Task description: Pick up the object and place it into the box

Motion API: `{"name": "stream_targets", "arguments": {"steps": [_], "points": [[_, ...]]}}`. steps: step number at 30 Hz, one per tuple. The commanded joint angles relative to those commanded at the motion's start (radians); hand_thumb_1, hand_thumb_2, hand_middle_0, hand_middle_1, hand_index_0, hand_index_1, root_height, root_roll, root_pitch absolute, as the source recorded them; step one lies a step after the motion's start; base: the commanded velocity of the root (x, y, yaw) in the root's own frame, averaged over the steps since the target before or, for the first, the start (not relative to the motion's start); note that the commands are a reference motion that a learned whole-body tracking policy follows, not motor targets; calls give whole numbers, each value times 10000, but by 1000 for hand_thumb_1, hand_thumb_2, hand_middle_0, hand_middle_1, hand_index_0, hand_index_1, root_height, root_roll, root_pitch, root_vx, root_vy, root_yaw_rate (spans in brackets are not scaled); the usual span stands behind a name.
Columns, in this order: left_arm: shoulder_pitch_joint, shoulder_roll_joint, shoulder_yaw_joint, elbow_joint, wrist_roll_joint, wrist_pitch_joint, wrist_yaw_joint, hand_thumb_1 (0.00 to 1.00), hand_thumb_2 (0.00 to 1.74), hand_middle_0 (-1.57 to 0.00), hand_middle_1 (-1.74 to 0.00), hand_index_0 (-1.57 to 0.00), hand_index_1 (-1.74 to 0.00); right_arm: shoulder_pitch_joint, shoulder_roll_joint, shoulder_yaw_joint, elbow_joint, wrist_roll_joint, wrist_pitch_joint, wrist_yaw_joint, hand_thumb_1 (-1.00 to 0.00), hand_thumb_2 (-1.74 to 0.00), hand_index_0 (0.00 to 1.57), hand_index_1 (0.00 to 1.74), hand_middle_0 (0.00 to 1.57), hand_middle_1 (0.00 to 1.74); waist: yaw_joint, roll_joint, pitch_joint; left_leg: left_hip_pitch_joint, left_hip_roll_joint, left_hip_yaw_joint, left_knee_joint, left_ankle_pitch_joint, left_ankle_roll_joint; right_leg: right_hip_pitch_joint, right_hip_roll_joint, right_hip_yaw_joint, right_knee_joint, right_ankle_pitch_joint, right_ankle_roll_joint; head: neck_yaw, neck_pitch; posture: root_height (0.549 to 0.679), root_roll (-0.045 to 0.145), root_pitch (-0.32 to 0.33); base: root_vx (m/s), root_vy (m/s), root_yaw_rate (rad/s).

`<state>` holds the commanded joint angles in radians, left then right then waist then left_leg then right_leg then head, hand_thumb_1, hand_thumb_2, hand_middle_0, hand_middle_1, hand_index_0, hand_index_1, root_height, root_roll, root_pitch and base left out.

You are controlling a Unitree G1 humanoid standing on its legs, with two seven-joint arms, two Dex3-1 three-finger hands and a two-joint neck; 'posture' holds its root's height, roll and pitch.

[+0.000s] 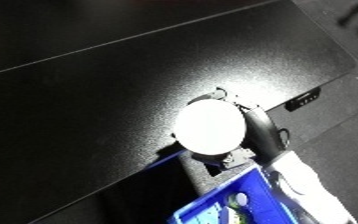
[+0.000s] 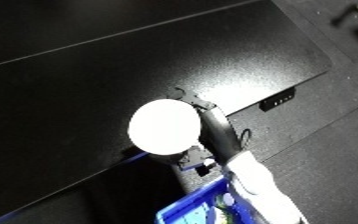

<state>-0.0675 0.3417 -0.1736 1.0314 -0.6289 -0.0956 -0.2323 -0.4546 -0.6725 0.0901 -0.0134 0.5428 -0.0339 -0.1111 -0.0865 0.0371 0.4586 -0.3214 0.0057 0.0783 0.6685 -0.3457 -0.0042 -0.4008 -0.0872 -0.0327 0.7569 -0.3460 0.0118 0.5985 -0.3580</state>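
A bright white round object (image 1: pixel 209 126) hangs over the near edge of the black table (image 1: pixel 87 100). My right hand (image 1: pixel 264 131) is shut on it: black fingertips hook over its top rim and the thumb shows under its lower rim. The white forearm runs down to the lower right. Directly below the object is the blue bin (image 1: pixel 213 201), of which only the upper corner shows. Glare washes out the object's surface, so its details are hidden. My left hand shows in neither view.
A small black control panel (image 2: pixel 278 100) is fixed to the table's right edge. Dark floor lies to the right of the table. Some small pale items lie inside the bin.
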Motion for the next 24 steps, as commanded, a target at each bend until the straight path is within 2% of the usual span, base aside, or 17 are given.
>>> {"name": "stream_targets", "arguments": {"steps": [4,7,11,14,17,21,24], "points": [[39,-200,71,141,-218,-317,-63,0,0,0,0,0,0,986,45,-827,-433,-375,-888,-756,-750,-1305,1178,1305,1178,1305,-401,95,7,203,67,243,-287,55,-50,12,95,180,-241,83,63,181,192,640,68,-7,-52,68,-216],[102,-376,189,194,-396,-477,-73,0,0,0,0,0,0,1823,95,-1459,-648,-308,-1319,-1196,-750,-1305,1178,1305,1178,1305,-704,183,33,324,122,458,-425,59,-79,-22,152,329,-392,141,113,406,205,642,71,0,-61,101,-227],[189,-608,344,169,-786,-583,2,0,0,0,0,0,0,2985,226,-2054,-399,-161,-1693,-1518,-750,-1305,1178,1305,1178,1305,-1133,288,127,488,175,712,-551,14,-67,-67,260,542,-492,201,171,1221,-302,643,72,7,-60,128,-253],[332,-785,314,348,-1059,-780,-38,0,0,0,0,0,0,3797,324,-2339,299,246,-1952,-1195,-750,-1305,1178,1305,1178,1305,-1438,362,194,705,148,819,-634,-43,-13,7,358,690,-491,193,191,1826,-857,643,72,2,3,119,-226],[481,-895,234,591,-1201,-978,-177,0,0,0,0,0,0,4323,369,-2491,1322,489,-2317,-754,-750,-1305,1178,1305,1178,1305,-1618,455,222,926,73,868,-715,-121,45,122,405,804,-532,180,197,2522,-1345,644,73,-4,12,70,-131],[606,-876,141,736,-1179,-1025,-369,0,0,0,0,0,0,4600,291,-2398,2886,958,-2403,-253,-750,-1305,1178,1305,1178,1305,-1661,661,204,1163,-78,848,-869,-158,108,275,410,902,-675,187,176,3317,-1735,645,76,-9,-2,25,-40],[584,-767,49,766,-1099,-954,-506,0,0,0,0,0,0,4557,153,-2212,4244,1405,-2255,100,-750,-1305,1178,1305,1178,1305,-1575,864,145,1288,-208,787,-994,-135,118,396,356,930,-831,219,164,4004,-2108,647,79,-11,-7,-6,18]]}}
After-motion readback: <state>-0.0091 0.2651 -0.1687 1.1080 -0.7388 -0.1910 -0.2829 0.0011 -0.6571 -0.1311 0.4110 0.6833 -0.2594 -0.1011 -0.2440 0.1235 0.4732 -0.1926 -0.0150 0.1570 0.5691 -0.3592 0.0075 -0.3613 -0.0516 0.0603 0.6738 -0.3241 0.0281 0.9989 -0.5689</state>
